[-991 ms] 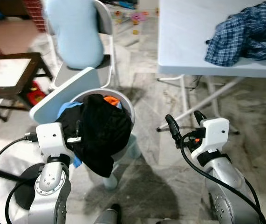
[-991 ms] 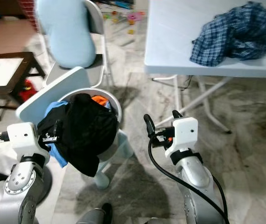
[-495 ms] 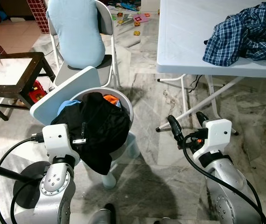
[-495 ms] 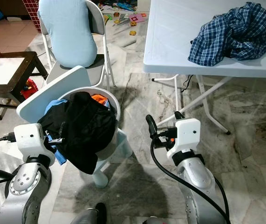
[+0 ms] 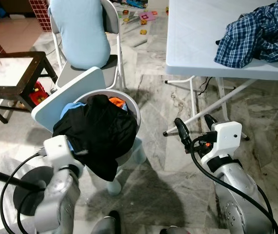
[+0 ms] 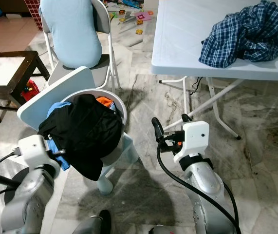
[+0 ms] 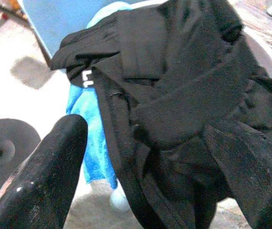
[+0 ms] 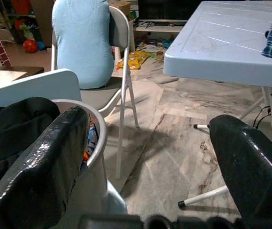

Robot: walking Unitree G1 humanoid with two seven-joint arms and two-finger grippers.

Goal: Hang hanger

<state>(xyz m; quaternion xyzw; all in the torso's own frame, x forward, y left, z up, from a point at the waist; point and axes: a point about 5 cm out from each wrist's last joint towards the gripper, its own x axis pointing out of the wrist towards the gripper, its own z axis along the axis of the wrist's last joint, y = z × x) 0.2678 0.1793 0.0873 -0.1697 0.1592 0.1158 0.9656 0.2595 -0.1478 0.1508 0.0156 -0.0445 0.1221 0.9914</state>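
— Black garment [image 5: 97, 131], heaped over the rim of the white basket [image 5: 135, 109]; blue cloth [image 7: 95, 138] hangs beneath it and something orange [image 5: 116, 103] shows at the back. Whether a hanger lies in that pile, I cannot tell.

— And the grippers?

— Left gripper [image 7: 143, 129] is low beside the basket, fingers spread wide and pointed at the black garment; I cannot tell whether they touch it. Right gripper [image 5: 193, 124] hovers over the marble floor [image 5: 153, 146], between basket and table leg, fingers also spread and gripping nothing.

— Around them?

— A white panel [image 5: 65, 95] leans against the basket. Behind it stands a folding chair [image 5: 110, 19] with a pale blue cushion [image 5: 80, 34], and a dark wooden stool [image 5: 12, 73] to the left. On the right, a white folding table [image 5: 197, 44] carries a crumpled plaid shirt [image 5: 255, 31].
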